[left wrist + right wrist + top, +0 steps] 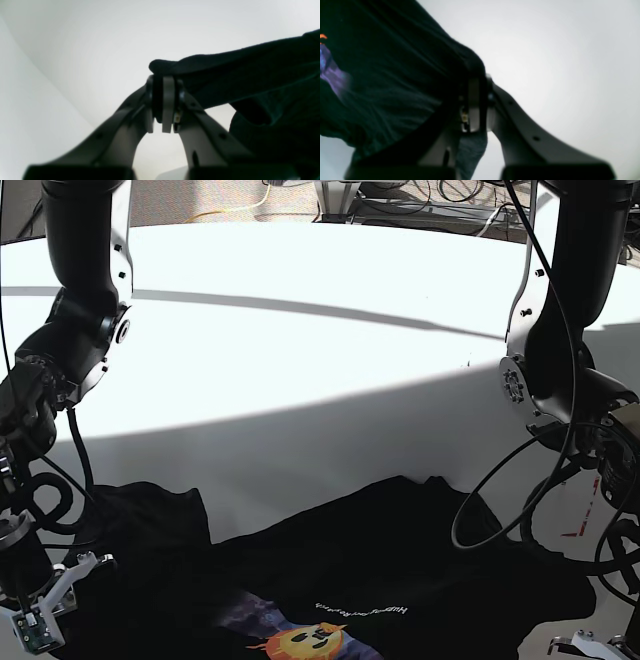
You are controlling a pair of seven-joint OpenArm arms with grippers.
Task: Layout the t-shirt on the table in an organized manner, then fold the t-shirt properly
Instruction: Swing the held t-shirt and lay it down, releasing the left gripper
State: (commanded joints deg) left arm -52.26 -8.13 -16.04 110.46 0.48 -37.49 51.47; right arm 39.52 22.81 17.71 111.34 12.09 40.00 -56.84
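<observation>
The t-shirt [380,570] lies spread crosswise along the table's [300,350] near edge.

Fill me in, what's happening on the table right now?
Both arms are gripping the black t-shirt. The left gripper is shut on a fold of cloth, and the right gripper is shut on another edge. The shirt lies partly spread on the white table, print showing, not yet folded.

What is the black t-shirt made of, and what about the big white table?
The t-shirt looks like soft knit cloth, probably cotton: it wrinkles and bunches where the left gripper and the right gripper pinch it. A colourful print sits on it. The table looks hard and smooth, maybe painted or laminated: sunlight lies evenly on it with a faint sheen.
</observation>
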